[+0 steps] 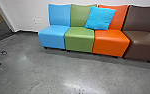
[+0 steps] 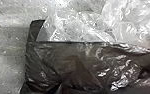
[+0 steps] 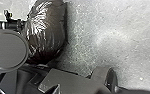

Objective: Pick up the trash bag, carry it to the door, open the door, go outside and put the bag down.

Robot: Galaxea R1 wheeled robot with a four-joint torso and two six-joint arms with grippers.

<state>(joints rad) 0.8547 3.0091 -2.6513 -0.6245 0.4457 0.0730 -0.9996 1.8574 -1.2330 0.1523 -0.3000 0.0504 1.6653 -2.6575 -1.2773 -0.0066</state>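
We record the dark trash bag (image 2: 66, 62) beside the robot's base plate (image 3: 68, 83), judged nearer the left arm; either gripper's state we cannot tell.

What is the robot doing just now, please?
The robot is indoors, facing a row of coloured seats with a blue cushion propped on them. A dark trash bag is close to both wrist cameras, with clear plastic showing past its edge. I can't tell whether either hand grips it. The bag isn't outside yet.
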